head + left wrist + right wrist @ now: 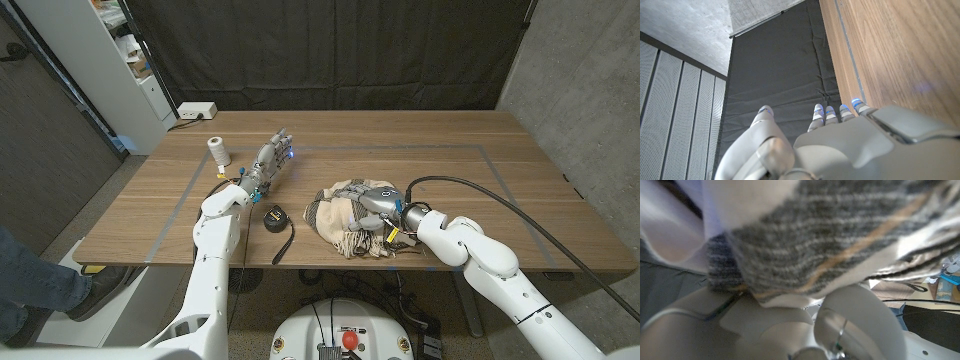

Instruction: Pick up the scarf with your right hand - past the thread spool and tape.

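Note:
A beige and grey striped scarf [340, 218] lies bunched near the table's front edge, right of centre. My right hand [376, 200] sits on top of the bunch with its fingers still mostly open over the fabric. In the right wrist view the striped scarf [840, 240] drapes right over my right hand [790, 325] and hides its fingertips. A white thread spool [217, 152] stands at the far left. A black tape measure [273, 215] lies left of the scarf, its strip trailing toward the front edge. My left hand [272, 160] is stretched out between spool and scarf, fingers apart, holding nothing.
The wooden table [450, 165] has a thin taped rectangle marked on it. A black cable runs from my right arm across the right side. In the left wrist view my left hand [850, 145] reaches along the table toward a dark curtain [785, 65].

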